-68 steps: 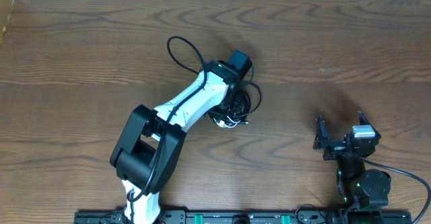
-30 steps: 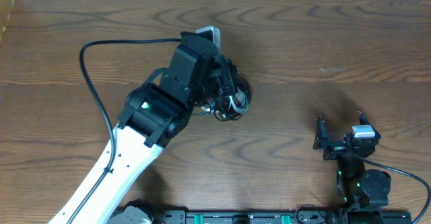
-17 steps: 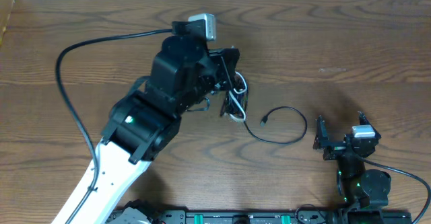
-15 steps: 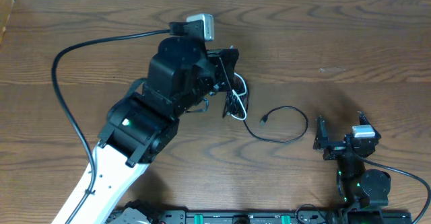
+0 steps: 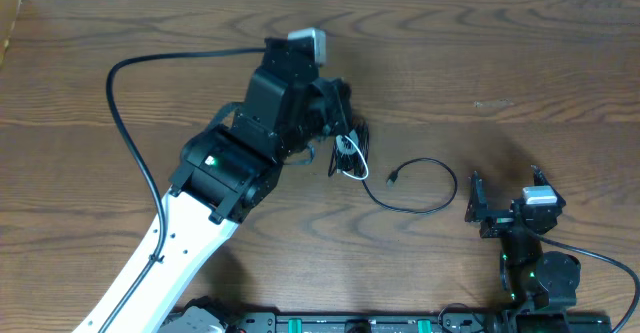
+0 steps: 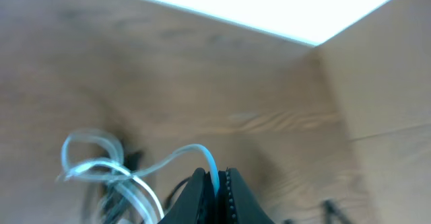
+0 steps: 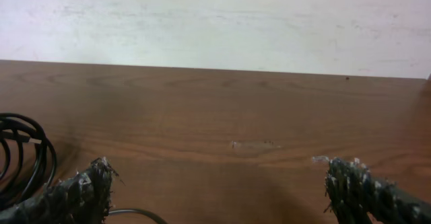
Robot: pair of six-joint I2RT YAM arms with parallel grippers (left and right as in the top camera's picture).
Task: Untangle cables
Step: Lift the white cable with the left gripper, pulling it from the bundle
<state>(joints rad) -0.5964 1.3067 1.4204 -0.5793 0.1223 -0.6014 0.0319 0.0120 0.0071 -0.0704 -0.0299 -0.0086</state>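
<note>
Dark wood-grain worktop (image 5: pixel 520 53), pale wall (image 7: pixel 215 22) behind, left gripper (image 6: pixel 214 178) jaws pinched on white cable (image 6: pixel 168 162), tangled cables (image 5: pixel 350 155) bunched beneath, black cable (image 5: pixel 454 185) looping at their 3 o'clock, right gripper (image 7: pixel 215 183) jaws wide apart, empty.

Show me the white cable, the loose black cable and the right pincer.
white cable (image 6: pixel 199 148): left wrist view, top of arc.
loose black cable (image 5: pixel 393 180): overhead view, plug end.
right pincer (image 7: pixel 219 170): right wrist view, between fingertips.

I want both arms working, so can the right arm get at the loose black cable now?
Probably yes. The black cable lies flat just beside the open right hand, nothing between them; the left hand, gripping the white cable, is off to the side.
</note>
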